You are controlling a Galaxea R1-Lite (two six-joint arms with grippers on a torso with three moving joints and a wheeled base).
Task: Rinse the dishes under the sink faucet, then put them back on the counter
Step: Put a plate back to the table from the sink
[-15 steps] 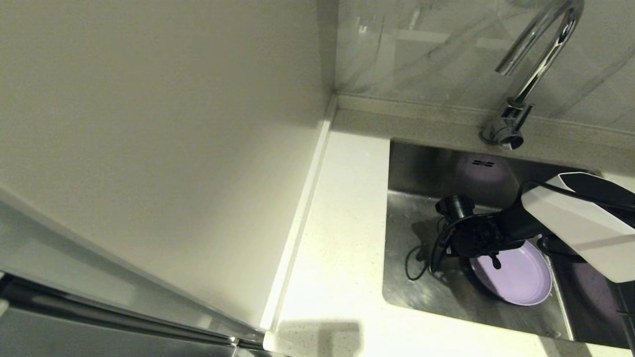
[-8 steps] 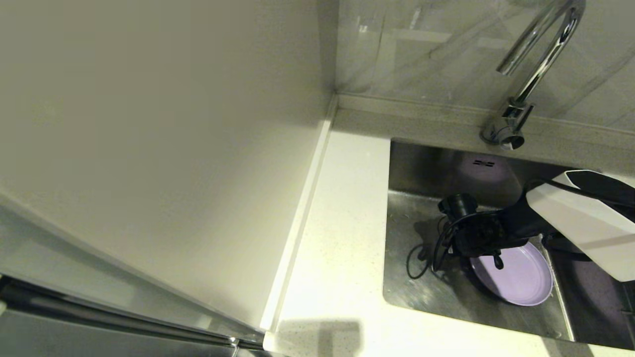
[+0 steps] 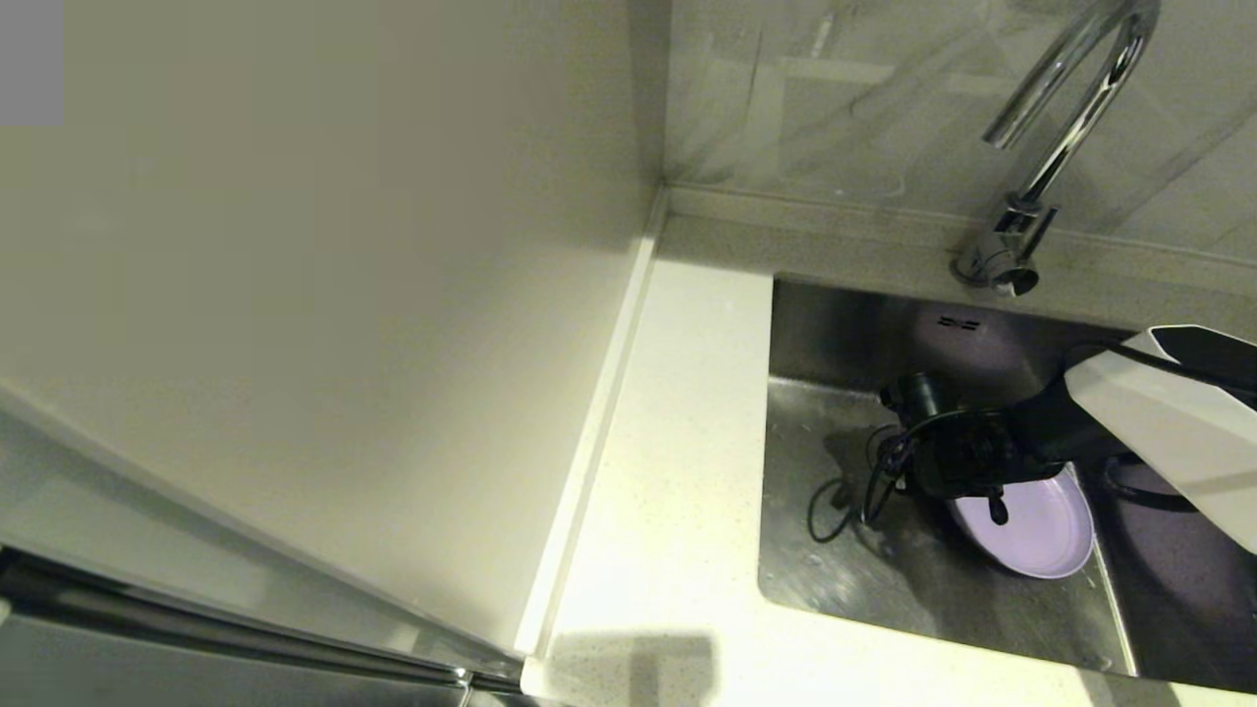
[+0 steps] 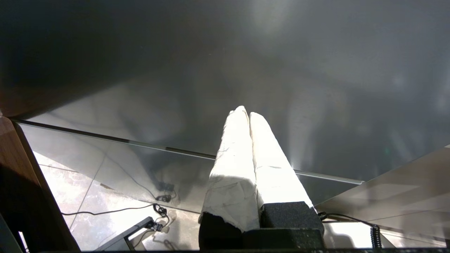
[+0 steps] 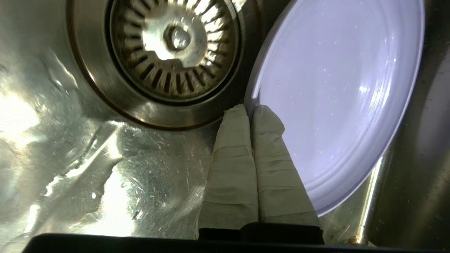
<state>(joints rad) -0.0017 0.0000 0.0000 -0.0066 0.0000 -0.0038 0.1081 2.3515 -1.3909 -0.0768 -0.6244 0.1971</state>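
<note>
Steel walls of the sink (image 3: 835,334) surrounded the right gripper (image 5: 250,109), which was low inside the basin with its two wrapped fingers (image 5: 230,168) pressed together on the rim of the lavender plate (image 3: 1041,535), just beside the round drain strainer (image 5: 174,45). That plate lay tilted toward the sink's right wall, below and in front of the chrome faucet (image 3: 1056,118) at the back edge, and the white counter (image 3: 678,462) ran along the sink's left edge. The left gripper (image 4: 249,112) hung away from the sink, fingers closed together and holding nothing.
</note>
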